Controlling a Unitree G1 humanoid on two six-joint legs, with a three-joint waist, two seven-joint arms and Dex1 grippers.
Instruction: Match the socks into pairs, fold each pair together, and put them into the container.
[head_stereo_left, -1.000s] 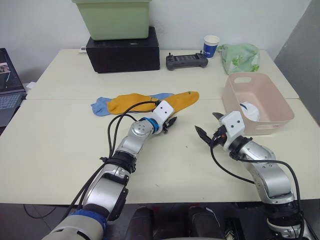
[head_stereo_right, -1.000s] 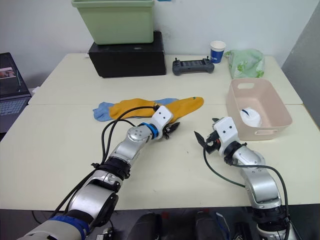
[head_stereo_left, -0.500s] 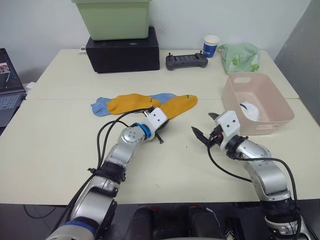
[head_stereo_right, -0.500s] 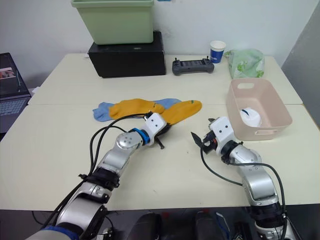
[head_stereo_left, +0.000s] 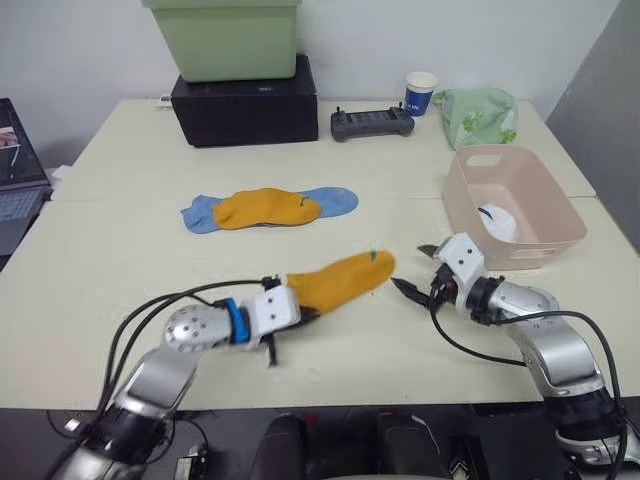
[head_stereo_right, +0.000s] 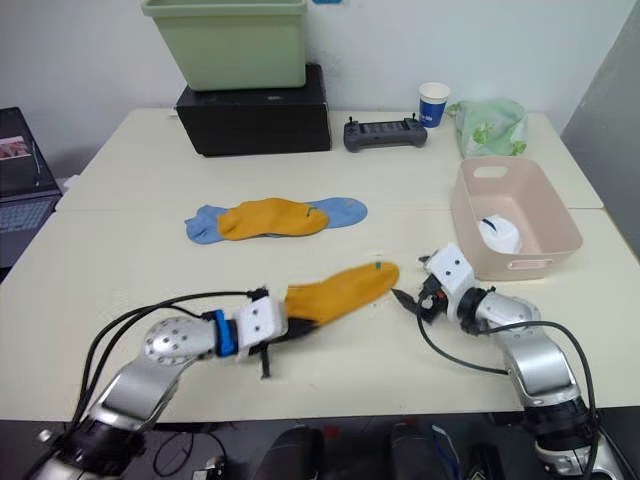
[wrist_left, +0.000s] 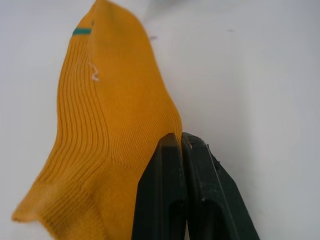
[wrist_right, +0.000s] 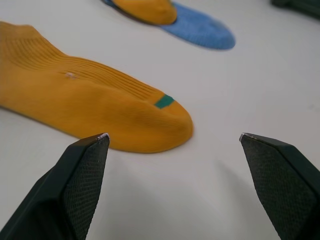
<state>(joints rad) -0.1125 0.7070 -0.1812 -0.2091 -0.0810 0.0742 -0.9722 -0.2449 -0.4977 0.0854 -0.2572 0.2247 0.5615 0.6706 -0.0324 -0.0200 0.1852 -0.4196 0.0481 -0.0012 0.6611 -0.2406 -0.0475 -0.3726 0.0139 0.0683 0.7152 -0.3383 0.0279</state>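
A cream table (head_stereo_left: 120, 260) seen from the robot's head. The left gripper (head_stereo_left: 290, 318) lies low near the front edge, clenched on one end of an orange sock (head_stereo_left: 340, 281); the wrist view shows its two black fingers (wrist_left: 172, 190) pressed together on the smooth side edge (wrist_left: 150, 150). The sock stretches flat toward the right gripper (head_stereo_left: 415, 272), its green-marked tip (wrist_right: 164, 101) just beside it.

The right gripper is released, jaws wide apart w/ nothing between them; both fingertips (wrist_right: 102, 137) frame the sock's tip and hover just above the table, not touching fabric.

Farther back, a second orange sock (head_stereo_left: 265, 208) lies on top of a blue sock (head_stereo_left: 330, 200), well apart from the held one. A white bundle (head_stereo_left: 497, 222) sits inside the pink basket (head_stereo_left: 470, 205) at the right. At the rear: green tub (head_stereo_left: 225, 35) on a black box (head_stereo_left: 245, 100), controller (head_stereo_left: 372, 122), paper cup (head_stereo_left: 421, 92), green bag (head_stereo_left: 480, 112).

Judged step: bringing the orange pair together. To do it well, the left should probably keep its pinch firm while the right closes on the tip, not the table, so the sock stays flat & aligned for matching w/ its partner.
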